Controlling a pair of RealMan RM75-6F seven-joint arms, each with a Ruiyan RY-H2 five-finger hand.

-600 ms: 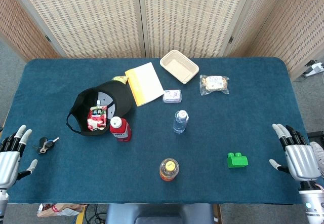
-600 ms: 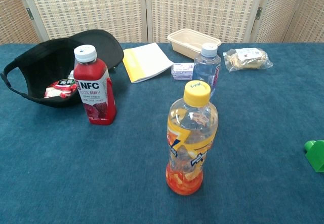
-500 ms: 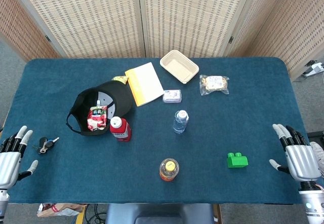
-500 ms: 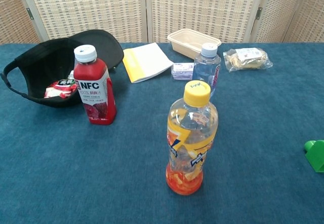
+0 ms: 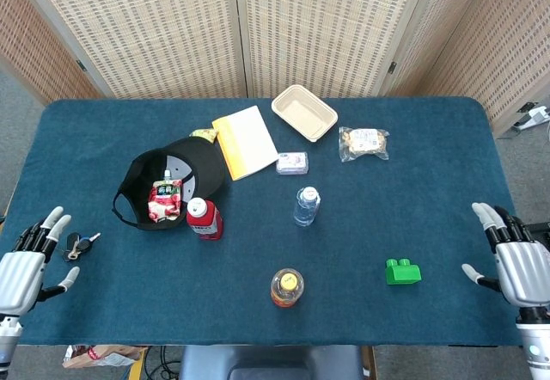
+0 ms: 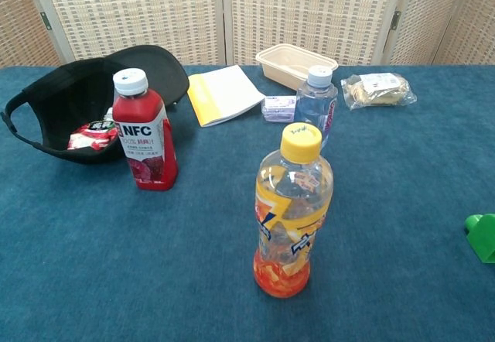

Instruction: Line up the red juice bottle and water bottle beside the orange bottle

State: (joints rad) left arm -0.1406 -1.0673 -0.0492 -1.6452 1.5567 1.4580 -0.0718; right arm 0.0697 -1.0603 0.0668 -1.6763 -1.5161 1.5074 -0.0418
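The orange bottle (image 5: pixel 287 287) (image 6: pixel 292 211) with a yellow cap stands upright near the table's front edge. The red juice bottle (image 5: pixel 204 218) (image 6: pixel 144 131) stands upright to its left and further back, next to a black cap. The clear water bottle (image 5: pixel 306 205) (image 6: pixel 315 106) stands upright behind the orange bottle. My left hand (image 5: pixel 27 261) hovers open at the front left corner, far from the bottles. My right hand (image 5: pixel 514 260) hovers open at the front right edge. Neither hand shows in the chest view.
A black cap (image 5: pixel 163 182) holds a red pouch (image 5: pixel 163 199). Keys (image 5: pixel 77 244) lie by my left hand. A green block (image 5: pixel 402 272) sits front right. At the back lie a yellow-edged notebook (image 5: pixel 245 141), a beige tray (image 5: pixel 303 112), a small packet (image 5: pixel 292 162) and a snack bag (image 5: pixel 363 142).
My left hand has moved slightly right toward the keys. My right hand has shifted a little to the right. The bottles have not moved.
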